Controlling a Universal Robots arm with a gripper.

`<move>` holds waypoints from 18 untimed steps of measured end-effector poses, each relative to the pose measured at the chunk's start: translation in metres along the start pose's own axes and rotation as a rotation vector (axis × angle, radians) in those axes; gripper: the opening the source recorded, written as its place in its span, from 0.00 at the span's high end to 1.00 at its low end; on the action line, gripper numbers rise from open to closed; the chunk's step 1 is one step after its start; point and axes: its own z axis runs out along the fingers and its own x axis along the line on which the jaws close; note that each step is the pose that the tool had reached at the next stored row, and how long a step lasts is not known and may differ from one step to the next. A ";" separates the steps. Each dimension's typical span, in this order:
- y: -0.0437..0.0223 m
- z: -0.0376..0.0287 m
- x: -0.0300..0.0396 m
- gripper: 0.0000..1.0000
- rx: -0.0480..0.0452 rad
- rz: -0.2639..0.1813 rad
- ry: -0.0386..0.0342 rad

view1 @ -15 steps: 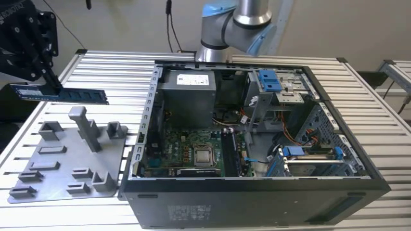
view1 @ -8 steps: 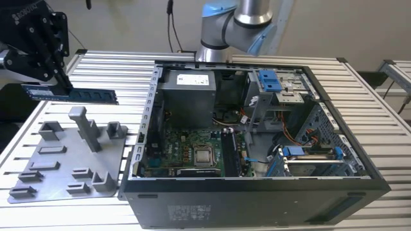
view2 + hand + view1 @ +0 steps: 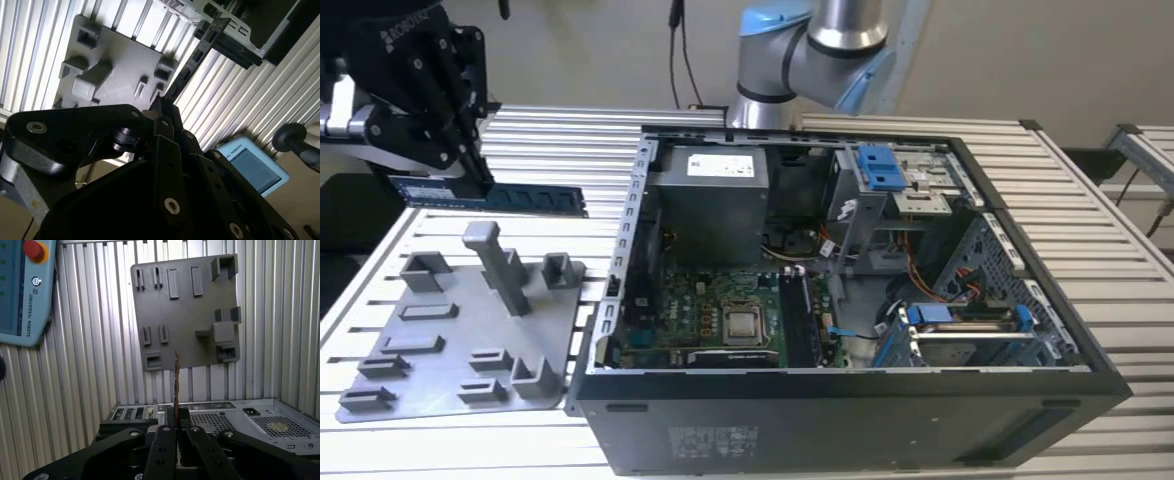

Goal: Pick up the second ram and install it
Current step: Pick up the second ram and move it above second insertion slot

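I have the fingers [image 3: 462, 165] clamped on one end of the ram [image 3: 520, 196]. The stick hangs level in the air over the grey plate [image 3: 454, 330], apart from it, to the exterior view's left of the open case [image 3: 854, 410]. Both wrist views show the ram edge-on, pinched between the fingers, above the slatted tabletop [image 3: 1081, 200].

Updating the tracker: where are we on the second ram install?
Done: the second ram is off the table, clamped in the gripper. In hand: it hangs roughly level above the grey fixture plate, outside the open computer case, toward the exterior view's left. Left: seating it; the stick is not yet inside the case.
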 end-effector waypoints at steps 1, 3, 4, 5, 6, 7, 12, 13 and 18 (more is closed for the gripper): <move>-0.0022 0.0001 -0.0002 0.86 0.0000 0.000 0.0000; -0.0067 0.0002 -0.0005 0.86 0.0000 0.000 0.0000; -0.0093 0.0003 -0.0007 0.86 -0.0001 0.000 0.0001; -0.0123 0.0004 -0.0009 0.86 -0.0002 0.000 0.0001; -0.0157 0.0005 -0.0011 0.86 -0.0003 0.000 0.0000; -0.0191 0.0006 -0.0013 0.86 -0.0003 0.000 0.0000; -0.0349 0.0011 -0.0025 0.86 -0.0011 0.000 0.0001; -0.0377 0.0013 -0.0027 0.86 -0.0011 0.000 0.0000; -0.0506 0.0018 -0.0036 0.86 -0.0012 0.000 0.0000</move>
